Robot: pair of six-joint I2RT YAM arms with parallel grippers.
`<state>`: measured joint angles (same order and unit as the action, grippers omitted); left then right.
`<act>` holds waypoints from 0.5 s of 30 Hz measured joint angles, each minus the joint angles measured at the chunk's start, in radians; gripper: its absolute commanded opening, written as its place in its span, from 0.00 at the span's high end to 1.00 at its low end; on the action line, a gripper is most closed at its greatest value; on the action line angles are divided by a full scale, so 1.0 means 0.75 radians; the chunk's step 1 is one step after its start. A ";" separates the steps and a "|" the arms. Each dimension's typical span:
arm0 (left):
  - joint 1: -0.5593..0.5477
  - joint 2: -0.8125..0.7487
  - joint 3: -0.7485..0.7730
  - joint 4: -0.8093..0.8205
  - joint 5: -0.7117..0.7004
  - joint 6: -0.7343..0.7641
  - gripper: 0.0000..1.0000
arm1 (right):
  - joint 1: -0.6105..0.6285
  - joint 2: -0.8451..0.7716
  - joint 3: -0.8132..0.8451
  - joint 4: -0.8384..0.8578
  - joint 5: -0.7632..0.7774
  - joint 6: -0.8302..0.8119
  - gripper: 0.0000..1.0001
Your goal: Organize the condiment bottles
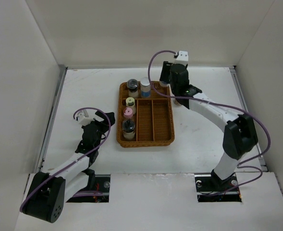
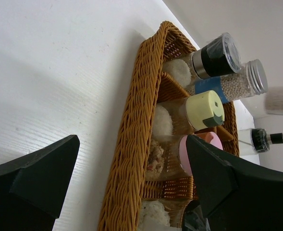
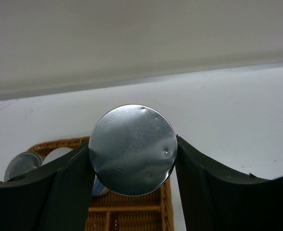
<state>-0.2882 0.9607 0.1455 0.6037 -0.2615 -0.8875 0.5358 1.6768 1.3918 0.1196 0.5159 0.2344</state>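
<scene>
Five condiment bottles stand in the left column and back row of the wicker tray (image 1: 153, 140): a black-capped one (image 1: 132, 86), a blue-labelled silver-capped one (image 1: 145, 86), a pale yellow cap (image 1: 130, 102), a pink cap (image 1: 128, 113) and a black-capped jar (image 1: 128, 127). My right gripper (image 3: 131, 144) is shut on a sixth bottle with a silver cap (image 3: 131, 149), held above the tray's back right corner. In the top view the right gripper (image 1: 166, 81) hides most of that bottle. My left gripper (image 1: 103, 122) is open and empty, left of the tray, its jaws facing the tray's rim (image 2: 131, 144).
The tray's two long right compartments (image 1: 153, 118) hold nothing. White walls close in the table on the left, back and right. The right arm's cable (image 1: 153, 60) loops above the tray's back edge.
</scene>
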 measured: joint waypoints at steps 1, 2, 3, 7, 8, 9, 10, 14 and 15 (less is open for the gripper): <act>-0.001 0.000 0.000 0.000 0.000 0.001 0.04 | 0.008 0.036 0.005 0.000 -0.010 0.007 0.45; -0.001 0.000 0.000 0.000 -0.001 0.001 0.04 | 0.016 0.074 0.009 -0.001 -0.021 0.013 0.45; -0.001 0.000 0.000 0.000 -0.001 0.001 0.04 | 0.023 0.109 0.009 -0.004 -0.032 0.023 0.45; -0.001 0.001 0.000 0.000 0.000 0.001 0.04 | 0.047 0.211 0.010 -0.027 -0.063 0.052 0.44; -0.001 0.001 0.000 0.000 0.000 0.001 0.04 | 0.049 0.227 0.010 -0.031 -0.067 0.057 0.44; -0.001 0.001 0.000 0.000 0.000 0.001 0.04 | 0.056 0.244 0.010 -0.032 -0.071 0.062 0.43; -0.001 0.001 0.000 0.000 0.000 0.001 0.03 | 0.056 0.257 0.010 -0.032 -0.072 0.065 0.42; -0.001 0.011 0.000 0.001 0.001 0.001 0.03 | 0.064 0.288 0.009 -0.032 -0.072 0.071 0.31; -0.001 0.014 0.000 0.002 0.000 0.001 0.03 | 0.065 0.290 0.007 -0.032 -0.072 0.074 0.28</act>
<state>-0.2886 0.9710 0.1455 0.6052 -0.2615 -0.8871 0.5842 1.8946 1.3972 0.0959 0.4622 0.2897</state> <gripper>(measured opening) 0.967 0.691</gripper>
